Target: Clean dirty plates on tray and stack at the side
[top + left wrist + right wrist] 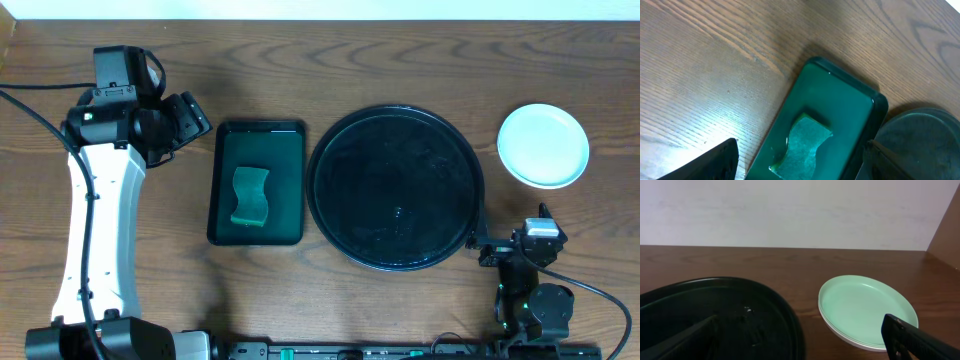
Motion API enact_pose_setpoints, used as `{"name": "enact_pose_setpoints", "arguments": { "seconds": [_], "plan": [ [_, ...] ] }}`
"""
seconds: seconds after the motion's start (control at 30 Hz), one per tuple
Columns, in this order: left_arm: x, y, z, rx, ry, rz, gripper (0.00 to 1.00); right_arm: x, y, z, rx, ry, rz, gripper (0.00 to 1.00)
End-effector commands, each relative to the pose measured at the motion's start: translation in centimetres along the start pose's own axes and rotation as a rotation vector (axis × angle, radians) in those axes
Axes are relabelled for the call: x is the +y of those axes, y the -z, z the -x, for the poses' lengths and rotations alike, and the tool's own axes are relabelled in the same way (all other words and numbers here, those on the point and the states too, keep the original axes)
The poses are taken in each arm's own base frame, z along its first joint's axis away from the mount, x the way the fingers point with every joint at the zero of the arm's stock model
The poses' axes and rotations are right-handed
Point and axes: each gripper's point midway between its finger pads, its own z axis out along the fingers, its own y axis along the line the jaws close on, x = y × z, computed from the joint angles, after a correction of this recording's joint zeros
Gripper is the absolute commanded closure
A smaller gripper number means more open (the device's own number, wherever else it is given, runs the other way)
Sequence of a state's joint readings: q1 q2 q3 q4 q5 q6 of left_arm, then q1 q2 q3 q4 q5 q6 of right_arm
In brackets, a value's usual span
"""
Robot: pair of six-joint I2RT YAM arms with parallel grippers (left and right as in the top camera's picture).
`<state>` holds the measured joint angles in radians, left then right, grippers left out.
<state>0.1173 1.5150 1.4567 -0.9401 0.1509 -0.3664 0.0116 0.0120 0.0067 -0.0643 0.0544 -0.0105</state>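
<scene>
The round black tray (pixel 395 188) lies mid-table with no plates on it, only a few wet specks (pixel 746 311). The plates (pixel 543 146) sit in one stack on the table to its right, and in the right wrist view the plates (pixel 867 307) show a clean pale green top. My left gripper (pixel 192 120) hovers open at the far left. In its wrist view, the left gripper (pixel 800 167) has nothing between its fingers. My right gripper (pixel 497 243) stands open near the tray's front right rim, holding nothing. The right gripper (pixel 805 345) faces the gap between the black tray (pixel 715 310) and the plates.
A rectangular dark green tray (pixel 256 225) lies left of the black tray with a green sponge (pixel 250 196) on it. In the left wrist view, the sponge (pixel 802 147) lies wet in the green tray (pixel 840 100). A wall runs along the table's far edge.
</scene>
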Motion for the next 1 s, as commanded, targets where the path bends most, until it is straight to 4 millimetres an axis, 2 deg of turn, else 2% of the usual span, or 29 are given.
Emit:
{"name": "enact_pose_setpoints", "arguments": {
  "seconds": [0.0, 0.27, 0.43, 0.5, 0.73, 0.8, 0.97],
  "plan": [
    [0.2, 0.1, 0.2, -0.002, 0.006, 0.008, 0.20, -0.3, 0.0, 0.0, -0.001, -0.014, -0.016, 0.01],
    [0.2, 0.4, 0.2, -0.011, 0.005, 0.004, 0.20, -0.3, 0.0, 0.0, 0.000, -0.014, -0.017, 0.01],
    [-0.4, 3.7, 0.6, -0.095, -0.004, -0.035, 0.20, -0.3, 0.0, 0.0, 0.000, -0.014, -0.017, 0.01],
    [-0.6, 5.7, 0.7, -0.147, -0.009, -0.059, 0.20, -0.3, 0.0, 0.0, 0.000, -0.014, -0.017, 0.01],
    [-1.2, 15.4, -0.3, -0.392, -0.034, -0.172, 0.20, -0.3, 0.0, 0.0, 0.000, -0.014, -0.017, 0.01],
    [-1.1, 19.0, -1.3, -0.484, -0.044, -0.215, 0.20, -0.3, 0.0, 0.0, 0.000, -0.014, -0.017, 0.01],
    [-0.5, 25.8, -4.4, -0.674, -0.065, -0.301, 0.20, -0.3, 0.0, 0.0, 0.000, -0.014, -0.017, 0.01]
  ]
}}
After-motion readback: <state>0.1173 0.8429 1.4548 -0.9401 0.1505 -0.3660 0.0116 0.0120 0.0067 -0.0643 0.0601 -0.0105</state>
